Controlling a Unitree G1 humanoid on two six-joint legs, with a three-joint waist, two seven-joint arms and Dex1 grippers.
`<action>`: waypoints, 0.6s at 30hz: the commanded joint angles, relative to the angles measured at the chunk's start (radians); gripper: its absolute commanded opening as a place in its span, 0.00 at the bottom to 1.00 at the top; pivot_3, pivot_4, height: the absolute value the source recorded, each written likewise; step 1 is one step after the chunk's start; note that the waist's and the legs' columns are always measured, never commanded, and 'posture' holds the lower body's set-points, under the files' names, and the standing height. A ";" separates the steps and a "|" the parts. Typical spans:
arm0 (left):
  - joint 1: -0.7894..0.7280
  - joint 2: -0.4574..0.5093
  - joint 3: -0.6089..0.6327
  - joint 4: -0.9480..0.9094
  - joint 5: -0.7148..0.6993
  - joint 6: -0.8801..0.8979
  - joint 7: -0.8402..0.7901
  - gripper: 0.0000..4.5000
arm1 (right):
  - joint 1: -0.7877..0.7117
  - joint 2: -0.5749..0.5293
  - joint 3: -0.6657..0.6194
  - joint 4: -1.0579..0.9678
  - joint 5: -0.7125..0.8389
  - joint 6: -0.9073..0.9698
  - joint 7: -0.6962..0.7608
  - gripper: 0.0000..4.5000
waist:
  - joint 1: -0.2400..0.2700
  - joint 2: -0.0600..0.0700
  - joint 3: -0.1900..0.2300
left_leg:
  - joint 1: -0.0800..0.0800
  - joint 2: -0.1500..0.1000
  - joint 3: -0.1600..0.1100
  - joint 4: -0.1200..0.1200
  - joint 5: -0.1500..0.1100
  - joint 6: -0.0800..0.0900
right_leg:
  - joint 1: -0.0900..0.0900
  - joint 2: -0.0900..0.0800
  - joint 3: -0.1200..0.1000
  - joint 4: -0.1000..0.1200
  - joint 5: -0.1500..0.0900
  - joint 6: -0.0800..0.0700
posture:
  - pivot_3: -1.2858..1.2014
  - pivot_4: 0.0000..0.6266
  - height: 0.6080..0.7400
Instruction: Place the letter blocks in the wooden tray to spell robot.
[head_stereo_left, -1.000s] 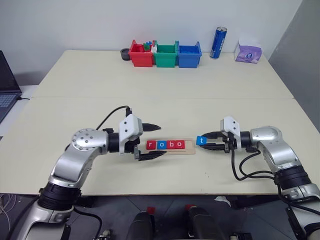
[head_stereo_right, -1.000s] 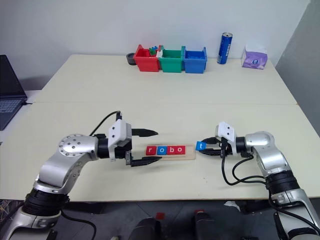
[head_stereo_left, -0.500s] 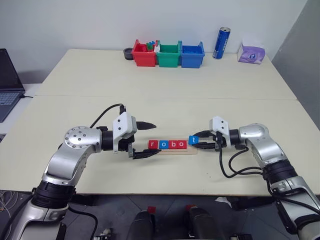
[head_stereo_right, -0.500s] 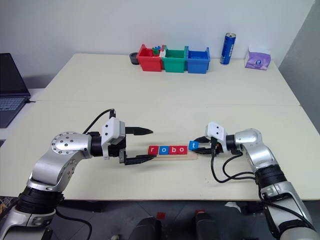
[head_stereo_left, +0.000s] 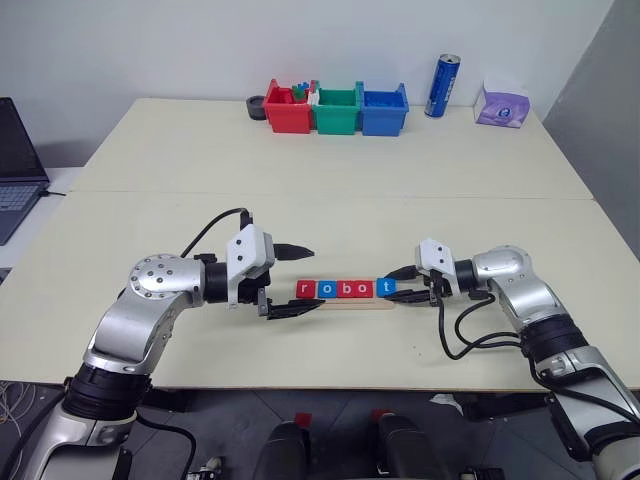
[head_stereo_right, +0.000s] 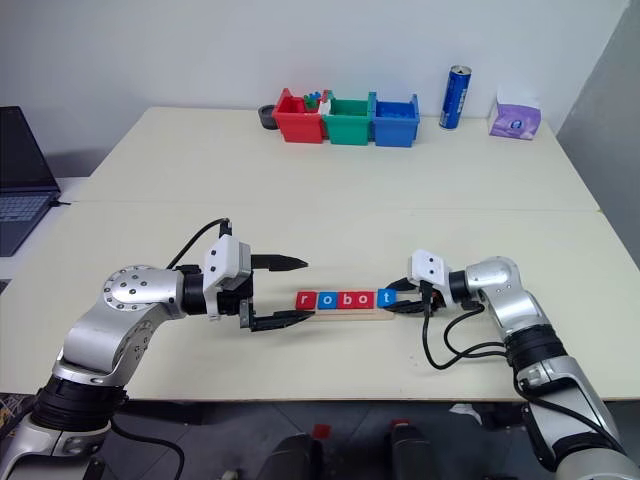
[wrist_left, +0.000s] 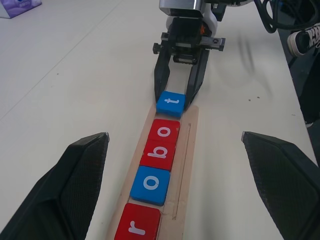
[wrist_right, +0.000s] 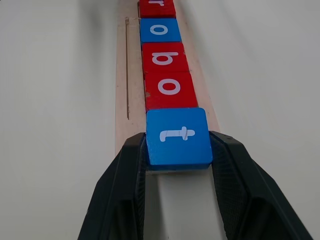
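The wooden tray lies across the near middle of the table. On it sit a red r, a blue o, a red b and a red o in a row. My right gripper is shut on the blue t block, one finger on each side. The t rests at the tray's right end, almost against the last o. At the tray's left end my left gripper hovers open and holds nothing, its fingers spread wider than the tray.
Red, green and blue bins stand at the table's far edge. A blue can and a purple tissue pack stand to their right. A laptop sits off the left side.
My right gripper has carried the t block left and down to the tray's right end, narrowing the gap to the o. The left gripper has stayed where it was.
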 joint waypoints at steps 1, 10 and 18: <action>-0.001 0.010 0.027 -0.041 -0.016 -0.004 0.003 1.00 | -0.033 0.002 0.000 0.002 -0.009 -0.029 0.014 0.32 | 0.000 0.000 0.000 | 0.000 0.000 0.000 0.000 0.000 0.000 | 0.000 0.000 0.000 0.000 0.000 0.000 | 0.52 0.24 1.00; 0.000 0.010 0.030 -0.039 -0.014 -0.006 0.006 1.00 | -0.048 0.007 0.002 0.038 -0.032 -0.061 0.018 0.32 | 0.000 0.000 0.000 | 0.000 0.000 0.000 0.000 0.000 0.000 | 0.000 0.000 0.000 0.000 0.000 0.000 | 0.52 0.24 1.00; -0.005 0.005 0.026 -0.030 -0.008 -0.013 0.011 1.00 | -0.050 0.008 0.003 0.046 -0.035 -0.072 0.027 0.32 | 0.000 0.000 0.000 | 0.000 0.000 0.000 0.000 0.000 0.000 | 0.000 0.000 0.000 0.000 0.000 0.000 | 0.52 0.24 1.00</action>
